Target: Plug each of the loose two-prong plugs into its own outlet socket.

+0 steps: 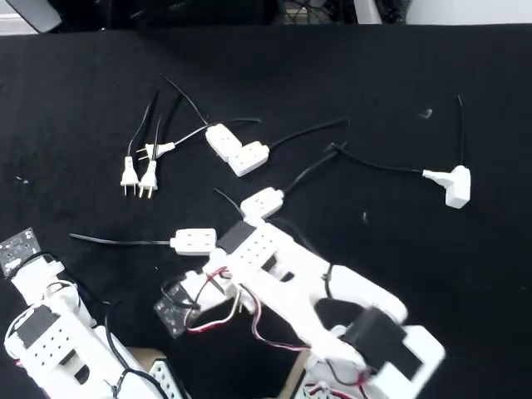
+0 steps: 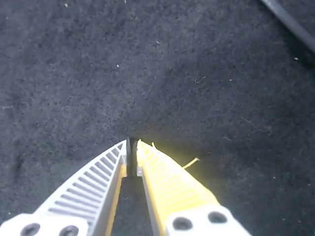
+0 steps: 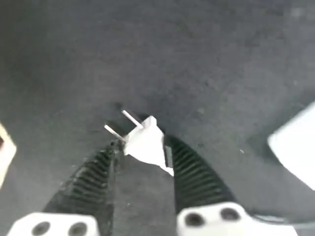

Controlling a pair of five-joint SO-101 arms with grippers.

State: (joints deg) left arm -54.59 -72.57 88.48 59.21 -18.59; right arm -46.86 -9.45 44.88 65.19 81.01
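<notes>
We take this for a robotics lab: a black cloth-covered counter (image 1: 416,75), and on it white plastic arms (image 1: 316,283) with bare red wiring (image 1: 252,320).

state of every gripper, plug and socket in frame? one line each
right gripper: shut on held plug, prongs free
left gripper: shut, empty
three loose plugs: unplugged, lying together
middle socket: nothing plugged in
front socket: nothing plugged in
back socket pair: touching, no plug seen in either
far plug: plugged into a socket
</notes>
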